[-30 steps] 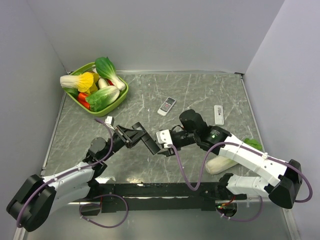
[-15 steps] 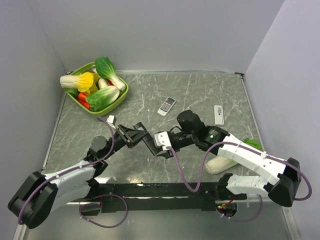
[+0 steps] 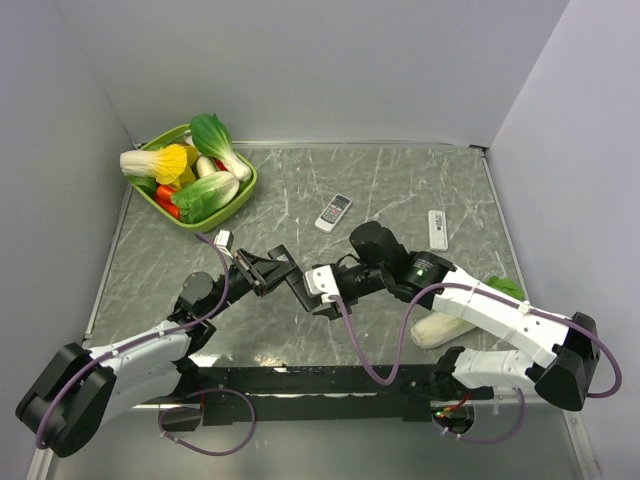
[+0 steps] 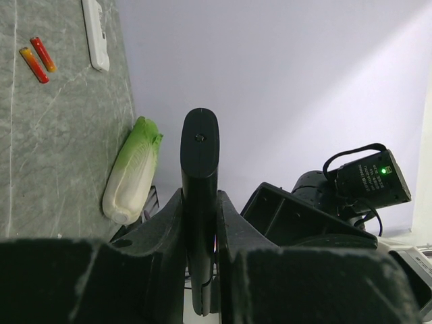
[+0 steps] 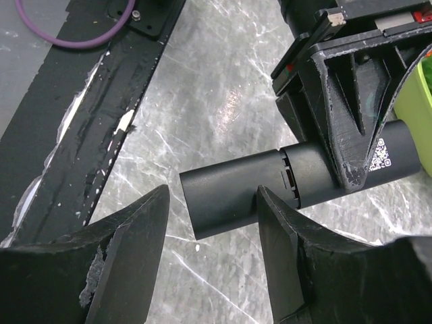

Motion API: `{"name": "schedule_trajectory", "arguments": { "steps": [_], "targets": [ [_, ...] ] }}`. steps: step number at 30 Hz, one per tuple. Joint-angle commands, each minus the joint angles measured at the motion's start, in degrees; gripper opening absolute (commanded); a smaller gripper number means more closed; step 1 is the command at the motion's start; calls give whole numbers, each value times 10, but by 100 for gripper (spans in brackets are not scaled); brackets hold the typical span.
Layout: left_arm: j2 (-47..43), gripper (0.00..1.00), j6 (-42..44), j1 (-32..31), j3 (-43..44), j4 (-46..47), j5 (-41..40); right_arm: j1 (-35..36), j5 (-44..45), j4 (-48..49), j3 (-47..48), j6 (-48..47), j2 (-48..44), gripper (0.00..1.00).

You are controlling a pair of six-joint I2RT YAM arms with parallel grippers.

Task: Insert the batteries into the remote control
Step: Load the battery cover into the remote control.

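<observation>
My left gripper is clamped tight on the black remote; its free end lies crosswise between my right gripper's half-spread, empty jaws.

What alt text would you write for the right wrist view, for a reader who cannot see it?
A black remote control is held level over a grey marble table, clamped near one end by the left hand. The open right hand frames its free end, one finger on each side. A purple cable crosses the top left corner.
</observation>
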Motion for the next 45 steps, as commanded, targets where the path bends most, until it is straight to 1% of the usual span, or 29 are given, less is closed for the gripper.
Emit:
{"name": "schedule_trajectory", "arguments": {
  "steps": [1,7,16,19,26,35,37,38,40,41,42,43,44,45],
  "targets": [
    [4,2,-6,2,26,56,14,10,18,9,20,-17,3,62],
    [7,2,-21,2,26,77,21,14,53,19,13,-18,6,61],
    [-14,2,-39,-1,34,85,29,18,80,25,11,-19,24,59],
    [-16,2,-52,-2,35,103,35,18,88,31,8,-19,31,59],
    [-15,2,-54,-12,47,109,48,17,111,58,4,-17,42,55],
    [-22,2,-55,-18,52,112,59,-4,117,101,-1,-11,62,55],
    [-26,2,-44,-18,53,92,58,-3,103,95,6,-4,64,57],
    [-29,2,-40,-17,52,86,53,-3,95,90,9,1,62,60],
    [-36,2,-3,-14,50,55,35,-3,78,87,13,22,47,64],
    [-40,2,11,-12,52,8,29,-3,66,92,11,32,39,68],
    [-42,2,25,-10,53,-6,21,-3,64,96,8,40,29,70],
    [-45,2,57,-8,55,-24,8,-3,64,100,6,60,11,73],
    [-46,2,74,-2,57,-74,2,-3,76,103,1,74,1,77],
    [-48,2,105,2,63,-90,-5,-3,87,112,-1,89,-8,79]
  ]
}}
